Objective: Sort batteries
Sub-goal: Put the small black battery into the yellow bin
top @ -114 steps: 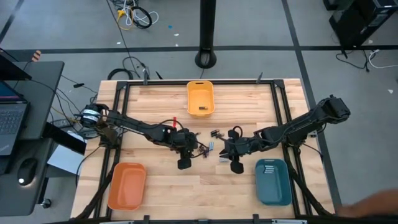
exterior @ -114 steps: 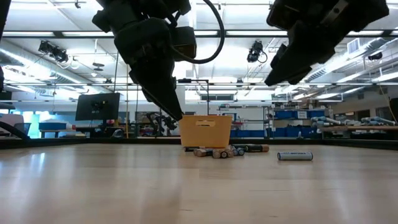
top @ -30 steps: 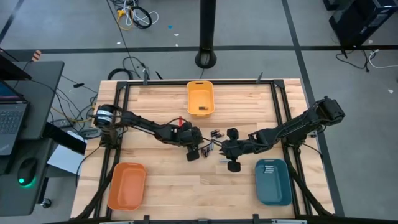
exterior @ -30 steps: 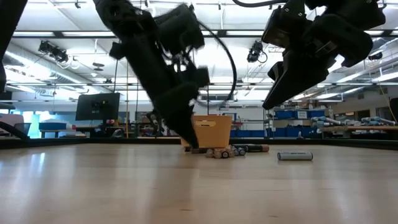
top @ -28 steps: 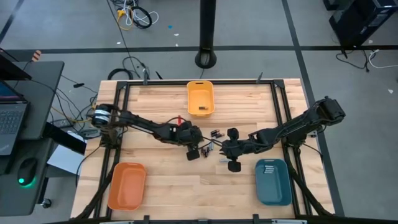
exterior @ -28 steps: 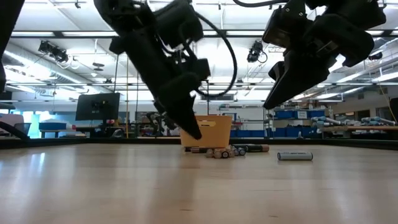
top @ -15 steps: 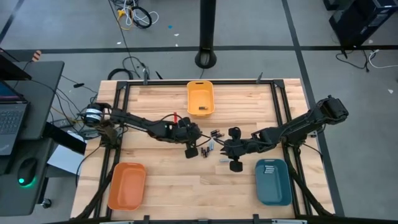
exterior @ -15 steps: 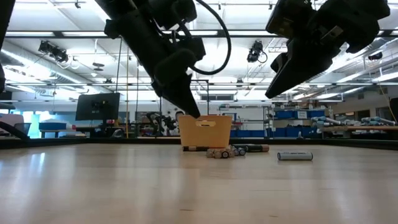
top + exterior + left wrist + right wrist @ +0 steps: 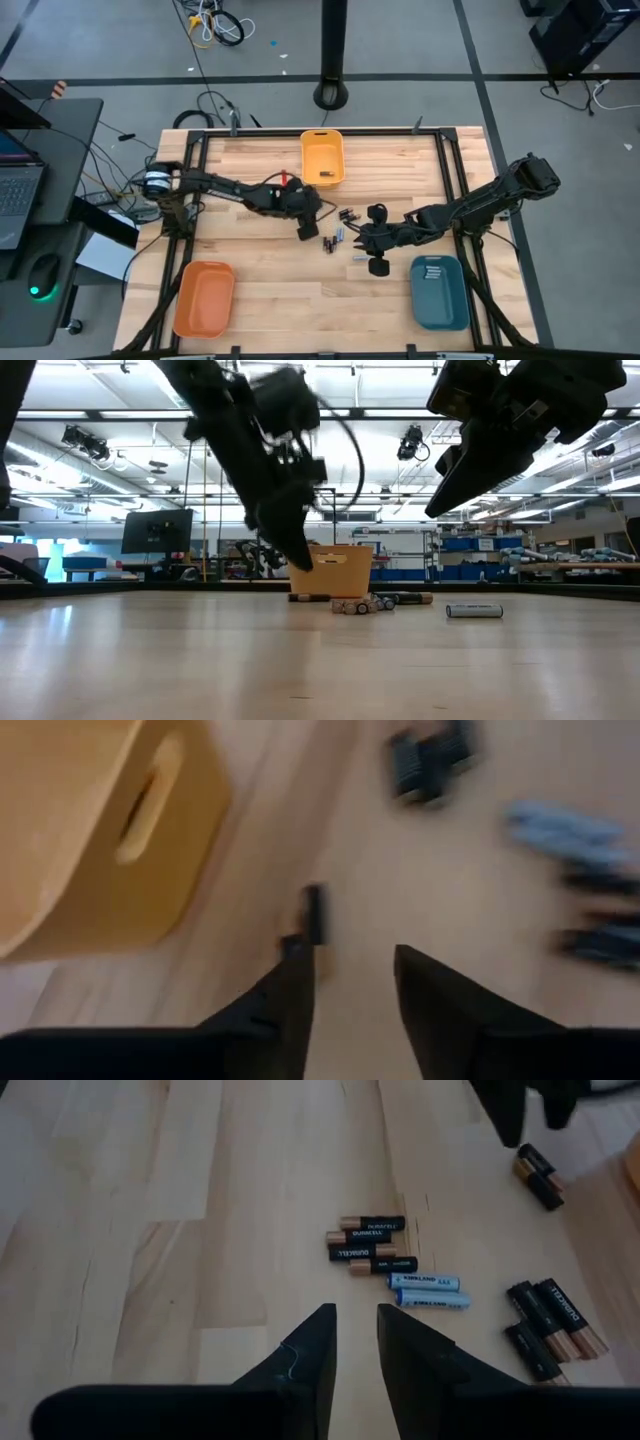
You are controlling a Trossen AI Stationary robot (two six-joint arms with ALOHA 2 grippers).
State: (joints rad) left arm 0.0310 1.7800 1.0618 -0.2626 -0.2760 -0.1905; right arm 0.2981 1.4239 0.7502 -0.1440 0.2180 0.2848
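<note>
The batteries lie loose mid-table: dark ones (image 9: 368, 1245), two pale blue ones (image 9: 428, 1291) and more dark ones (image 9: 545, 1322), shown from above as a scatter (image 9: 338, 238). My left gripper (image 9: 350, 950) is open with nothing between its fingers, a little above the table near the yellow bin (image 9: 322, 158). Two dark batteries lie just beyond one of its fingertips. My right gripper (image 9: 357, 1312) hangs above the table on the near right of the scatter. Its fingers stand a narrow gap apart, holding nothing.
An orange bin (image 9: 204, 298) stands at the near left and a teal bin (image 9: 438, 292) at the near right. The yellow bin (image 9: 330, 570) stands at the far middle. One battery (image 9: 474, 611) lies apart from the heap. Bare wood stretches along the near edge.
My left gripper has gone from beside the batteries toward the far edge, nearer the yellow bin. My right gripper has kept still.
</note>
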